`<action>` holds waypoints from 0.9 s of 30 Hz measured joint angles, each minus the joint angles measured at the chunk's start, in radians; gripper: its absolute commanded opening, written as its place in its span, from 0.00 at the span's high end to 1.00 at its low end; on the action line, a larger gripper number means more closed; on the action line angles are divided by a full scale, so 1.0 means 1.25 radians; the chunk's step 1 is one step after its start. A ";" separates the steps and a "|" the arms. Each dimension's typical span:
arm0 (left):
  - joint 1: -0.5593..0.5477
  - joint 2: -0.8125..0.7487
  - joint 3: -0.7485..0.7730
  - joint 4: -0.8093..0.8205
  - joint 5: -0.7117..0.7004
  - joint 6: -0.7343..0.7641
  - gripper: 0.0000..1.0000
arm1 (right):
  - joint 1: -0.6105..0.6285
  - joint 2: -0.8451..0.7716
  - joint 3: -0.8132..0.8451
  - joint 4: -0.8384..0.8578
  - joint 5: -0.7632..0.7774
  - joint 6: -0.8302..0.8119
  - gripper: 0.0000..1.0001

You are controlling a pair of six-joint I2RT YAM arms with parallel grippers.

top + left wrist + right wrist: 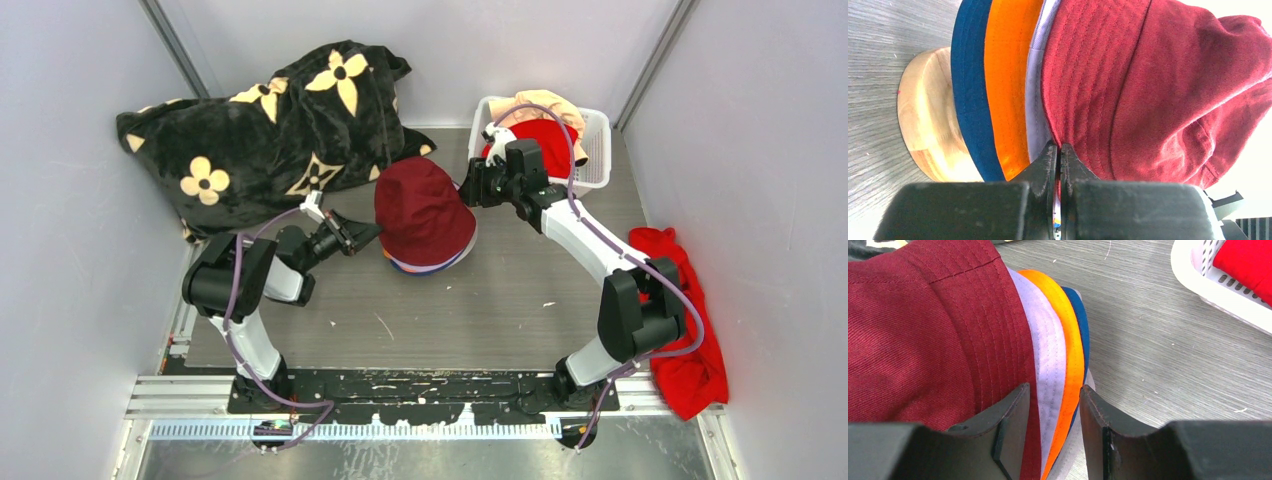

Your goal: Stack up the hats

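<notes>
Centre of the overhead frame: hat stack [425, 222], with the maroon hat [422, 205] on top, its crown domed and its brim ribbed with stitching.
Brims below: lilac brim [1050, 355], orange brim [1073, 360] and blue brim [1082, 320], fanned out edge by edge.
Support: wooden stand [925, 130] under the stack, seen only in the left wrist view.
Hard to make out: crowns of the lower hats, covered by the maroon one; pale fabric [545, 108] in the white basket [598, 150], upper right, shape unclear.
Left gripper [1058, 150]: jaws closed, pinching the maroon hat's brim edge on the stack's left side.
Right gripper [1054, 390]: jaws partway apart, straddling the brims on the right side; whether it clamps or merely touches them cannot be told.
</notes>
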 measured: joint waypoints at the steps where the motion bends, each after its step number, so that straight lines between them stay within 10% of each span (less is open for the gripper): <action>1: 0.000 -0.001 0.004 -0.005 0.002 0.000 1.00 | 0.000 0.000 0.000 0.000 0.000 0.000 0.54; 27: 0.000 -0.281 0.119 -0.592 0.010 0.244 1.00 | 0.035 -0.166 -0.082 -0.104 0.147 0.011 0.53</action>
